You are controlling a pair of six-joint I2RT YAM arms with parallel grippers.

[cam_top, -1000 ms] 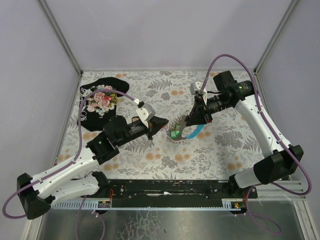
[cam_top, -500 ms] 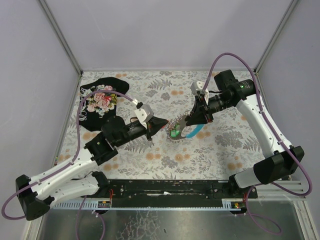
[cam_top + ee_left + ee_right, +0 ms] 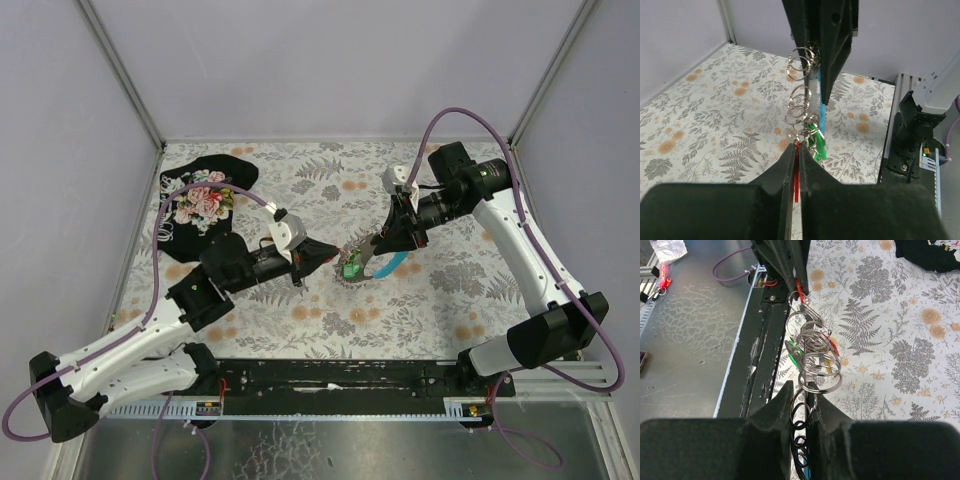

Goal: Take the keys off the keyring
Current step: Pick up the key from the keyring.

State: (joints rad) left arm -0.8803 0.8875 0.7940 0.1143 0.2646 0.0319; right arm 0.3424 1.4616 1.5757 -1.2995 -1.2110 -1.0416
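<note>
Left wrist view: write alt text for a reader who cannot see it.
The shut left gripper pinches a red plastic-headed key on a chain of silvery metal rings, whose upper end the right gripper holds above a floral-patterned table.

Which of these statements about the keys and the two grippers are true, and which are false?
1. The left gripper is shut on the red key. True.
2. The right gripper is open and holds nothing. False: it is shut on the keyring.
3. The keyring is stretched between the two grippers. True.
4. The black cloth lies under the keyring. False: it lies at the far left corner of the table, apart from the keyring.
5. A green key hangs on the keyring. True.
</note>
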